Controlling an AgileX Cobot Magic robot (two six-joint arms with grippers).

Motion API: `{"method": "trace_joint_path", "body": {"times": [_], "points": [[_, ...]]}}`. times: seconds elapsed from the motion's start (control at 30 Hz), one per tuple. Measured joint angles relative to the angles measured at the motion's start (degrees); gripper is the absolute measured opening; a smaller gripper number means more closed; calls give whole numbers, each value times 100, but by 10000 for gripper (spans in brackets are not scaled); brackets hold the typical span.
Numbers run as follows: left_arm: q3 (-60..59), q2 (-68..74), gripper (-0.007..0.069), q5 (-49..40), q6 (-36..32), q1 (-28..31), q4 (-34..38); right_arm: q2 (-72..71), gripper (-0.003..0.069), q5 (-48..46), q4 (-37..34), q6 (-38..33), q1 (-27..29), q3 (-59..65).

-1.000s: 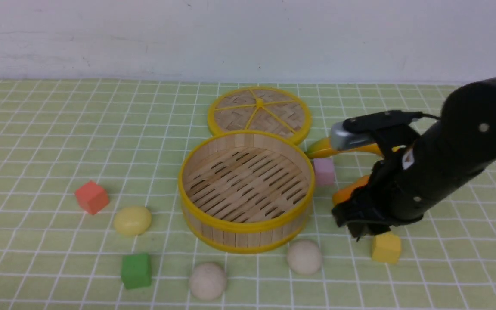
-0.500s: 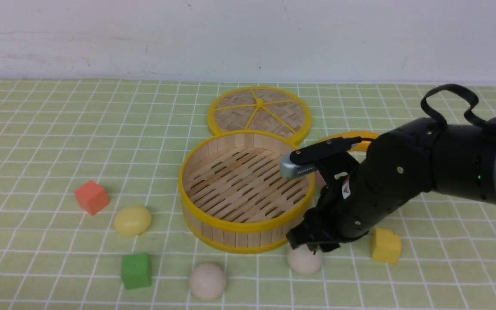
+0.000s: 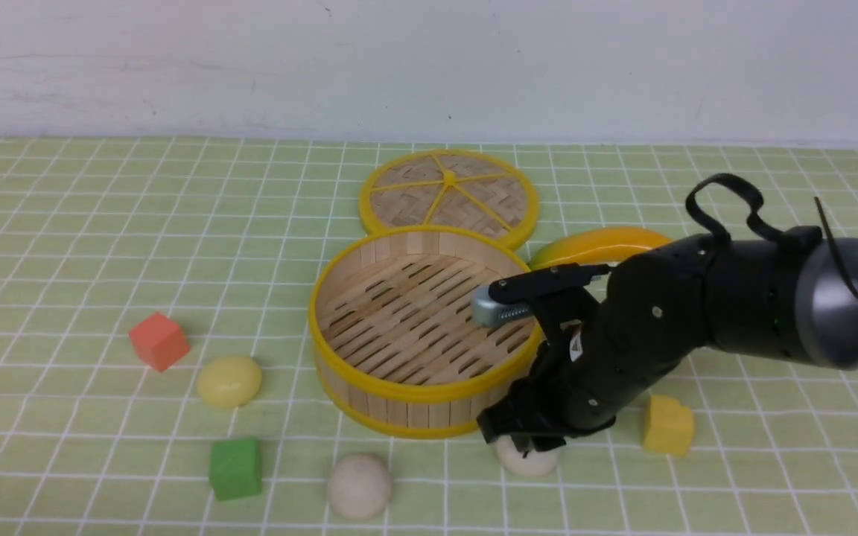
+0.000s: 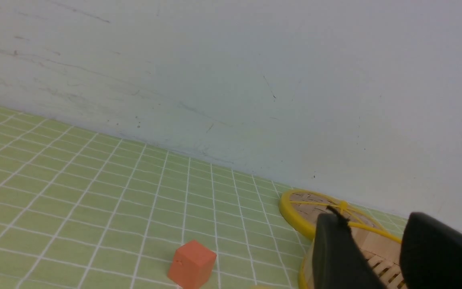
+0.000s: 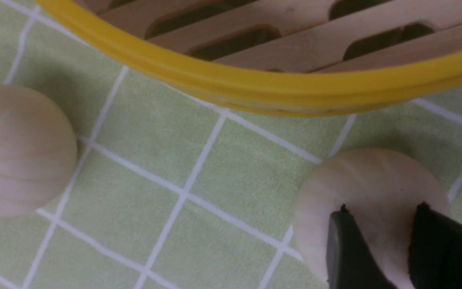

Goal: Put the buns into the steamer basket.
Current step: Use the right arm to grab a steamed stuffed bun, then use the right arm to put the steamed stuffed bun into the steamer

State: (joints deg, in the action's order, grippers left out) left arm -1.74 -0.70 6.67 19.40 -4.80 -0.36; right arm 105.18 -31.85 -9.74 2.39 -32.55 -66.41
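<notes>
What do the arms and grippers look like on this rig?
Right arm: matte black casing, a silver-grey joint band, black cable loop on top, silver wrist camera on a black bracket, small white sticker. Left gripper and right gripper: black tapered fingers.

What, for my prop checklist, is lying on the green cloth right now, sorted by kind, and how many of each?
Buns: 3 (two off-white, one pale yellow)
Cubes in view: 3 (red, green, yellow)
Steamer basket: 1
Lid: 1
Banana: 1
Total in view: 9
</notes>
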Motion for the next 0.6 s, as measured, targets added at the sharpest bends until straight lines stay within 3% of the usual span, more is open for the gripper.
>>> {"method": "trace_joint_path", "body": {"times": [0.2,0.3,0.33,0.37,0.6], "points": [[0,0,239,0,0,0,0,7,206,16,0,0,0,0],[0,0,239,0,0,0,0,7,83,-31,0,0,0,0],[0,0,239,0,0,0,0,7,83,-31,0,0,0,0],[0,0,239,0,0,0,0,7,16,-49,0,0,0,-11],[0,0,239,0,0,0,0,-237,1,-307,4,0,0,-4]]}}
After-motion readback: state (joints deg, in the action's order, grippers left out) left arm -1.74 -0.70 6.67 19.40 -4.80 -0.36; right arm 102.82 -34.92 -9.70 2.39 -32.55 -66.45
